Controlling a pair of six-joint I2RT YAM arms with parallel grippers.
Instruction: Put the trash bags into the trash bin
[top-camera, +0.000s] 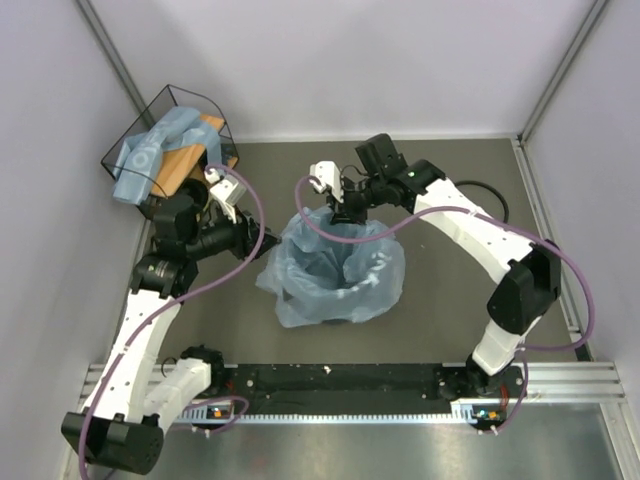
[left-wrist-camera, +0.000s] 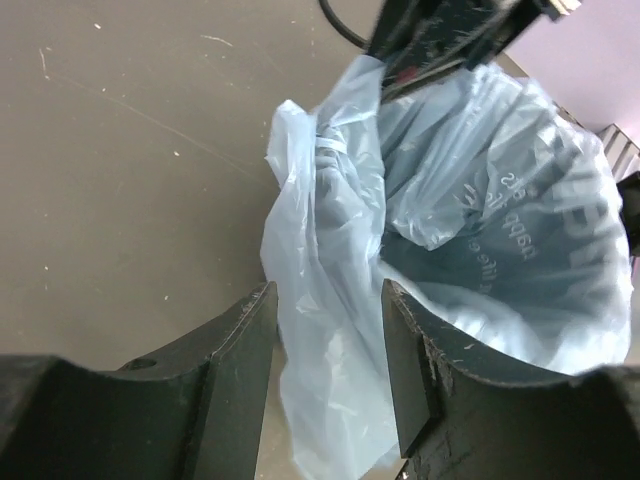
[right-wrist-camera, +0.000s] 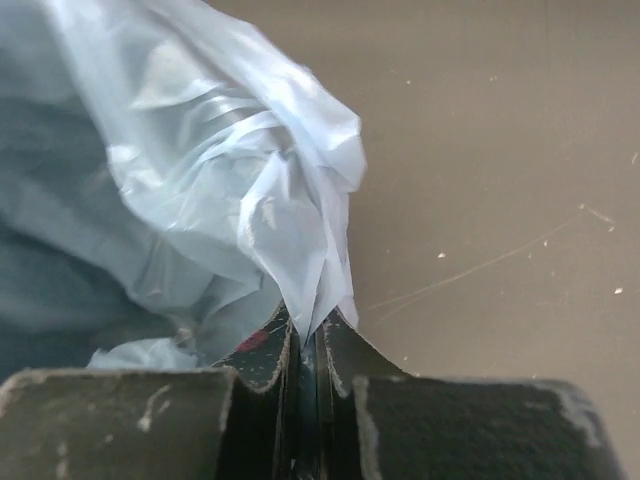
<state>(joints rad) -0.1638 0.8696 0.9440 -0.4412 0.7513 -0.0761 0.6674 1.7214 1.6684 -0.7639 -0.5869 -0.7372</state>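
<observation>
A light-blue trash bag (top-camera: 385, 265) is spread over the trash bin (top-camera: 345, 290), whose dark inside shows through the film. In the top view my right gripper (top-camera: 348, 212) is at the bin's far rim. In its wrist view the right gripper (right-wrist-camera: 308, 335) is shut on a pinched fold of the bag (right-wrist-camera: 290, 230). My left gripper (top-camera: 262, 240) stands open at the bin's left side. In the left wrist view its jaws (left-wrist-camera: 328, 300) frame the bag's hanging film (left-wrist-camera: 330, 330). The bin's dark wall (left-wrist-camera: 480, 275) shows through the bag.
A black wire basket (top-camera: 222, 125) with a wooden base stands at the back left. It holds a rolled bundle of more light-blue bags (top-camera: 150, 155). A black cable (top-camera: 495, 200) lies on the brown mat at the back right. Metal rails run along the near edge.
</observation>
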